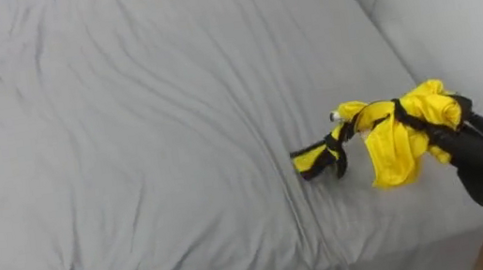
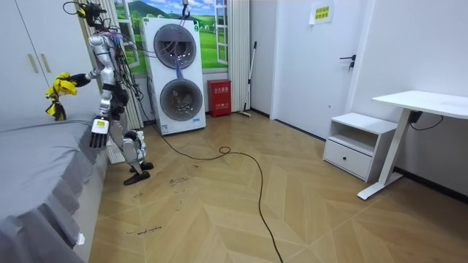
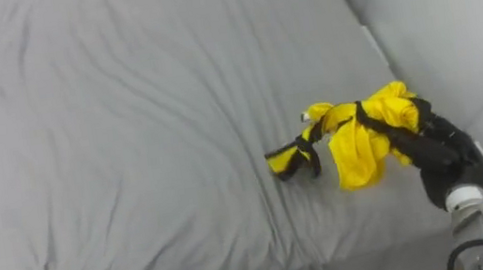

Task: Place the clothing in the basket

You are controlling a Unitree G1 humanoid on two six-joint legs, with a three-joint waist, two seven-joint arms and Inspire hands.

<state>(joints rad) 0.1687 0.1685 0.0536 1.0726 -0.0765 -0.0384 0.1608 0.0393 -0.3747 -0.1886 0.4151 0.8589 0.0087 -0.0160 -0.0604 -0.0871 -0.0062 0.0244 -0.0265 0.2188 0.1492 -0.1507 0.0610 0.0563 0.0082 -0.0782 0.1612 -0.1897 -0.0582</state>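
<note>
Right hand [image 1: 476,154]: fingers curled tight round the bunched end of the yellow-and-black garment [image 1: 389,138].
Garment: held clear above the grey bed [image 1: 130,151], judging by the room view.
Long axis: 3 to 9 o'clock, with the loose end trailing at 9 o'clock from the hand.
Left hand [image 2: 99,132]: hanging at the robot's side, fingers loose, empty.

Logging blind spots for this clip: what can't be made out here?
Type of the yellow garment: hidden in the eye views, since it is bunched in the right hand.
Contents of the washer drums: too small behind glass, room view.
</note>
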